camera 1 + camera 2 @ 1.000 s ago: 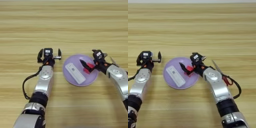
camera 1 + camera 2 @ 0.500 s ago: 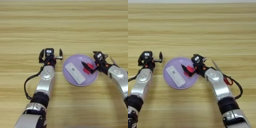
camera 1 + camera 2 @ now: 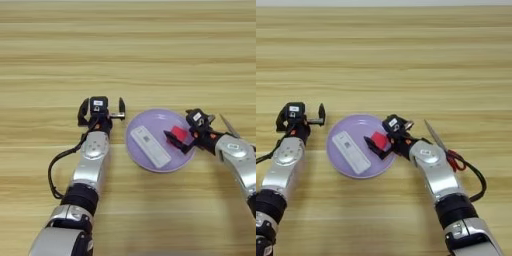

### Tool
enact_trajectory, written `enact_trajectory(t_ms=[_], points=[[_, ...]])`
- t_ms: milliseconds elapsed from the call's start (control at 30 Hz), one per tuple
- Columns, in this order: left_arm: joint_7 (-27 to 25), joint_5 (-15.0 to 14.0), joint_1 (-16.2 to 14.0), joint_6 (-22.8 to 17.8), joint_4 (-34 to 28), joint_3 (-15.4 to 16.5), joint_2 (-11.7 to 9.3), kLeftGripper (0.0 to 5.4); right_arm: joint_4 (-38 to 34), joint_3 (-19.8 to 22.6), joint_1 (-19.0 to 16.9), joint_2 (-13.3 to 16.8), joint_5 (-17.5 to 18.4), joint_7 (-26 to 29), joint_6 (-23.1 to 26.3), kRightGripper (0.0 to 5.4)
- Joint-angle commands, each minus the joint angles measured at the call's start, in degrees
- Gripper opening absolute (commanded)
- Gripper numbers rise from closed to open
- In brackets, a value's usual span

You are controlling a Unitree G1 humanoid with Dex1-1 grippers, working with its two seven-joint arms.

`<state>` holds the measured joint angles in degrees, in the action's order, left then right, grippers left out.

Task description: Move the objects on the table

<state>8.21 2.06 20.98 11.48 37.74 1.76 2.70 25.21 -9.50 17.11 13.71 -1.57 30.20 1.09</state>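
We see the small red cube (image 3: 179, 133) on the right part of the lilac plate (image 3: 155, 117), between the open fingers of the right claw (image 3: 181, 140). The white bar (image 3: 150, 146) lies flat on the same plate, left of the cube. The left claw (image 3: 100, 107) hovers over the desk (image 3: 128, 55) just left of the plate, fingers spread, holding nothing

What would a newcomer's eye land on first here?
The lilac plate at centre, holding a white bar and a red cube. The right pincer reaches over its right rim around the cube. Scissors lie right of it; the left pincer waits open at left.
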Motion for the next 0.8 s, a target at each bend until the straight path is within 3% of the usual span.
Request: enact_trajectory(t_ms=[33,800], points=[[0.2,0.3,0.4,-0.6,0.3,-0.1,-0.1,5.40,0.6,-0.3,0.9,0.4,-0.7,0.0,0.9,5.38],[0.3,0.5,0.5,-0.5,0.4,-0.2,0.0,5.40,1.4,-2.4,0.2,0.8,-2.6,1.3,2.7,5.38]])
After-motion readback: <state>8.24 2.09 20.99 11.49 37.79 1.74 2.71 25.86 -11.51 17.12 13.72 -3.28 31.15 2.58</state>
